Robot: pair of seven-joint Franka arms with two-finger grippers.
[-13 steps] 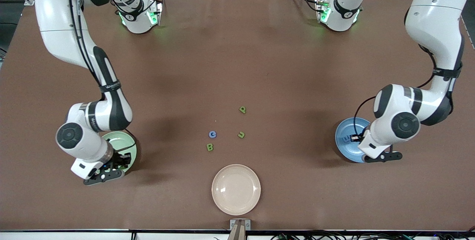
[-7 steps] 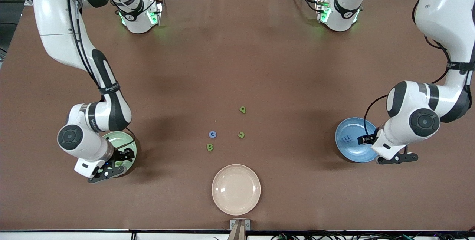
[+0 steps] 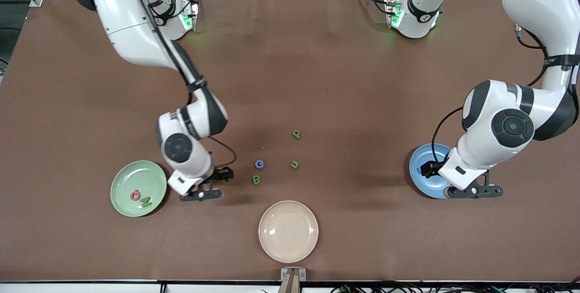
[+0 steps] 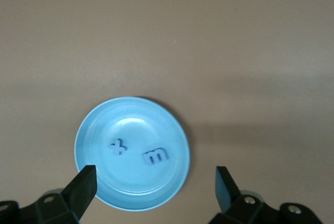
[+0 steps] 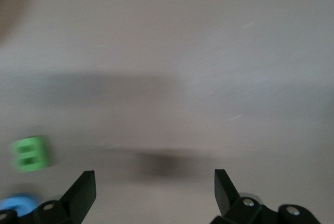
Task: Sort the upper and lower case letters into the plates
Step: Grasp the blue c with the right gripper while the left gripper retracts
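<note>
**Crowded letters raise the risk of a wrong pick**

While four letters are left loose on the desk, the main hazard is judged to be a nudge or a double grab: the green B (image 3: 256, 179) and the blue c (image 3: 259, 164) lie just beside each other, so jaws lowered over one could be brought against the other and knock it away. A second risk is a case mix-up, since the green P (image 3: 296, 134) and the green u (image 3: 295, 164) are small and easily misread.

The right gripper (image 3: 216, 183) is held low over the desk with its jaws spread apart and nothing between them. Relative to the cream plate (image 3: 288, 231), the B and c lie farther from the front camera; the right gripper is held between the green plate (image 3: 122, 184) and these two letters. In the right wrist view the B (image 5: 31, 153) and c (image 5: 16, 203) are seen off to one side of the jaws, not between them, so a further shift is judged necessary.

The left gripper (image 3: 471, 189) is held over the blue plate (image 3: 419, 166), jaws apart and empty; a blue t (image 4: 119, 146) and a blue m (image 4: 156, 155) lie in that plate. A red Q (image 3: 135, 194) and a green N (image 3: 145, 201) lie in the green plate.
</note>
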